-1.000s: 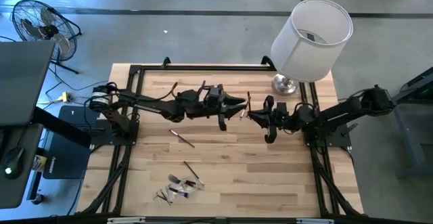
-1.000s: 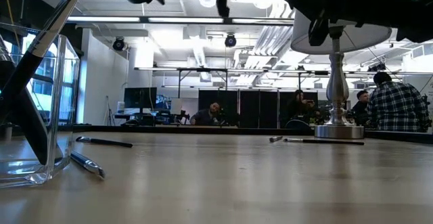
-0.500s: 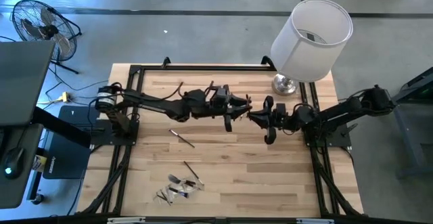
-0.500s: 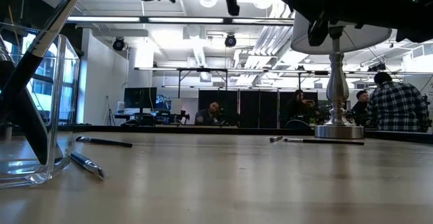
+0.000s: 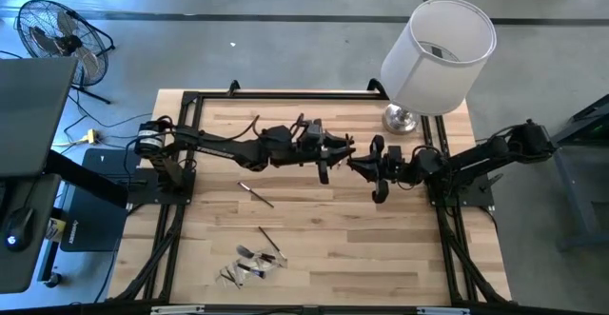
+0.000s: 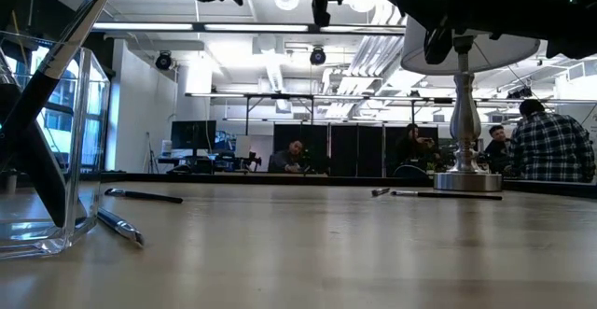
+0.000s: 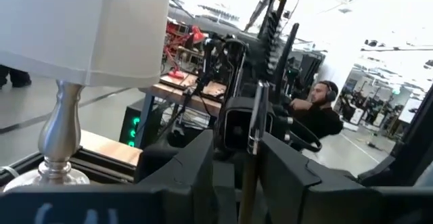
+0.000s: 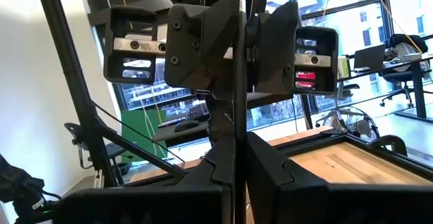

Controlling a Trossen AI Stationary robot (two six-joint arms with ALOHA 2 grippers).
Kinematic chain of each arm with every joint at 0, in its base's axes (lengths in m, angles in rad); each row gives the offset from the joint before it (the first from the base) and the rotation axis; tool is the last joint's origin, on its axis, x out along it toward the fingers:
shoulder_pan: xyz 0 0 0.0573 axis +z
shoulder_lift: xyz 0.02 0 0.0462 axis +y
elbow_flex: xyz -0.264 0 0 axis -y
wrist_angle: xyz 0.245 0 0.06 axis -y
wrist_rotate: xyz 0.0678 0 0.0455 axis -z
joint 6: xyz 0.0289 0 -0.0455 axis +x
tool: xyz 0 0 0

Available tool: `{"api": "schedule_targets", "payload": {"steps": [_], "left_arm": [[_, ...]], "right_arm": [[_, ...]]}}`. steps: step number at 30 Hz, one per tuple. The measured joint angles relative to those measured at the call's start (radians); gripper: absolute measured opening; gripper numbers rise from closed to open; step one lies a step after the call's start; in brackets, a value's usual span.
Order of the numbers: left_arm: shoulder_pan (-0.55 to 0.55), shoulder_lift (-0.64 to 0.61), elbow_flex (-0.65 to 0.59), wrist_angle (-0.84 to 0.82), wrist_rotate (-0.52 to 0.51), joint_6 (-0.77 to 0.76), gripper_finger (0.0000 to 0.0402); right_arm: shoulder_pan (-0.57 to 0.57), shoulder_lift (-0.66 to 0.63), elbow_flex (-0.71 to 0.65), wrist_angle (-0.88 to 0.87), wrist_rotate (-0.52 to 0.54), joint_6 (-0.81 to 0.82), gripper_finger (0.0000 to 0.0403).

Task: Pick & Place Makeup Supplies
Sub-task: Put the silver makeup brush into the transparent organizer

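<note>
A thin makeup brush (image 8: 237,82) stands upright above the table's middle, with my right gripper (image 8: 237,163) shut on it. My left gripper (image 7: 237,149) reaches in level from the table's left. It is open, one finger on each side of the same brush (image 7: 256,116), higher up than the right gripper's fingers. In the high view the two grippers, left (image 5: 339,149) and right (image 5: 358,160), meet tip to tip. More brushes lie on the wood (image 5: 255,193) (image 5: 269,239). Another leans in a clear holder (image 6: 42,150). My right gripper pinches the brush's thin shaft (image 8: 235,139) between its two fingers, coming level from the table's right side. The fingers lie across the brush. It stands upright, rising above them, lifted clear of the table.
A white-shaded lamp (image 5: 438,44) stands at the far right corner on a metal base (image 5: 402,118), close behind the grippers, with brushes lying by the base (image 6: 438,194). The clear holder with brushes (image 5: 249,263) sits near the front edge. People sit in the room beyond the table.
My left gripper has moved toward the table's right edge, up to my right gripper, and its fingers now stand on either side of the upright brush. It then kept still. The brush and my right gripper have stayed in place.
</note>
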Motion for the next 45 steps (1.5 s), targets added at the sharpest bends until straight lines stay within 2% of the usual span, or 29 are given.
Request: {"api": "schedule_targets", "payload": {"steps": [7,12,19,28,36,41,45], "left_arm": [[0.0,0.0,0.0,-0.001,0.015,0.001,0.0017],[-0.001,0.0,0.0,-0.007,-0.001,0.0,0.0029],[-0.001,-0.001,0.001,-0.052,-0.008,0.0,0.0014],[0.0,0.0,0.001,-0.148,-0.03,-0.001,0.0015],[-0.024,-0.095,-0.002,-0.313,0.003,-0.002,0.0016],[-0.081,-0.186,-0.002,-0.447,0.072,0.058,0.0017],[-0.152,-0.278,-0.032,-0.562,0.081,0.126,0.0015]], "right_arm": [[0.0,0.0,0.0,-0.001,-0.002,0.003,0.0011],[-0.001,0.0,0.0,-0.004,-0.004,0.003,0.0011],[0.0,0.0,0.0,-0.036,0.002,0.002,0.0024],[0.002,-0.004,0.0,-0.086,0.011,0.031,0.011],[0.002,-0.005,0.0,-0.133,-0.113,0.128,0.0165],[0.003,-0.005,0.0,-0.16,-0.157,0.202,0.0163],[0.013,-0.005,0.0,-0.187,-0.148,0.233,0.0132]]}}
